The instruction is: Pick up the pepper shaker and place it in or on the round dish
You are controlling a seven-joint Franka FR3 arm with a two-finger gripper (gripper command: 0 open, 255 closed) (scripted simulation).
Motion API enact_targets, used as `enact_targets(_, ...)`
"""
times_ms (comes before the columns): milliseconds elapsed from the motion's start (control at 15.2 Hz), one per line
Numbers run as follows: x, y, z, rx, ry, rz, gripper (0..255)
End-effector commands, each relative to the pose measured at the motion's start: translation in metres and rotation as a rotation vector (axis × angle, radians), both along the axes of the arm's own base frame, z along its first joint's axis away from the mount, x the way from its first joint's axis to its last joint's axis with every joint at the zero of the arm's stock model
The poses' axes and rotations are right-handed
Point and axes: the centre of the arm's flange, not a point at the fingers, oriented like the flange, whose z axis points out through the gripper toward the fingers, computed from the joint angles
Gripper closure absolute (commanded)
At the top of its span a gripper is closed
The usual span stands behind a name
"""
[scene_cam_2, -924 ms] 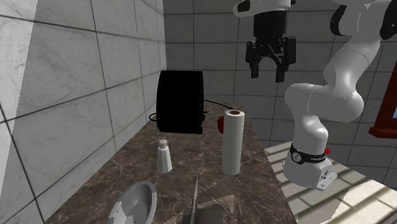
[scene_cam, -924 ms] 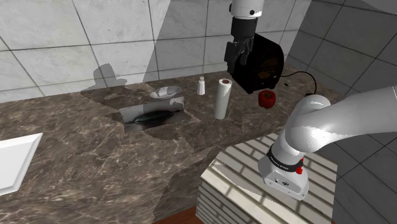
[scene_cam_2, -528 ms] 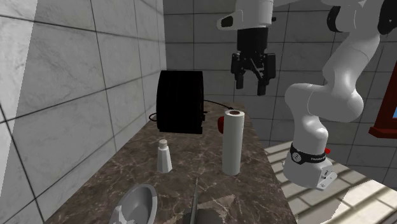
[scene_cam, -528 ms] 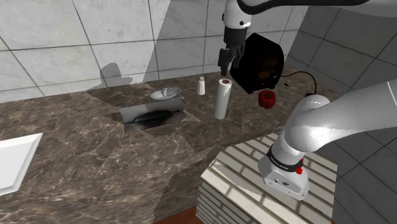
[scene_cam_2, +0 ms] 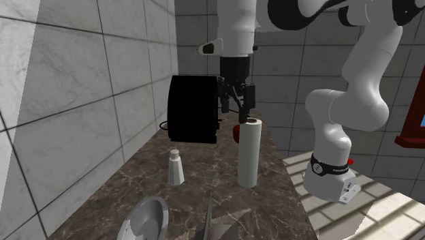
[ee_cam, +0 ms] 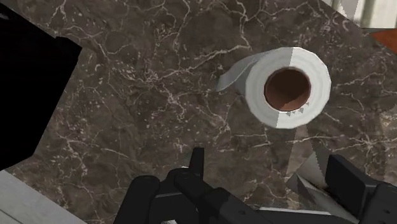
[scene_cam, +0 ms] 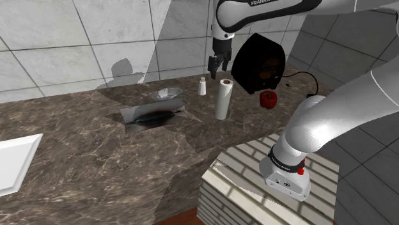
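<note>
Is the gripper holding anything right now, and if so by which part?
Nothing is held. The gripper is open in the air above the counter, and the pepper shaker stands untouched beside the paper towel roll.

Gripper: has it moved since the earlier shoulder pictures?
Yes. The gripper has shifted toward the shoulder view's left. Before, it overlapped the black appliance; now it hangs clear of it, higher than the shaker and paper roll.
</note>
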Motion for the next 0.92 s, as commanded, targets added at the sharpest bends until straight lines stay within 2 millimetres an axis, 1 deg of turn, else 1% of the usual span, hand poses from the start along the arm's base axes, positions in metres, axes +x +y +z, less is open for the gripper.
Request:
enact_targets(0,0.018,-0.010,-0.015,-0.009,-0.008,0.008,0)
enact_targets(858,0.139,-0.073,-0.104,-0.063,-0.049,0.053,0)
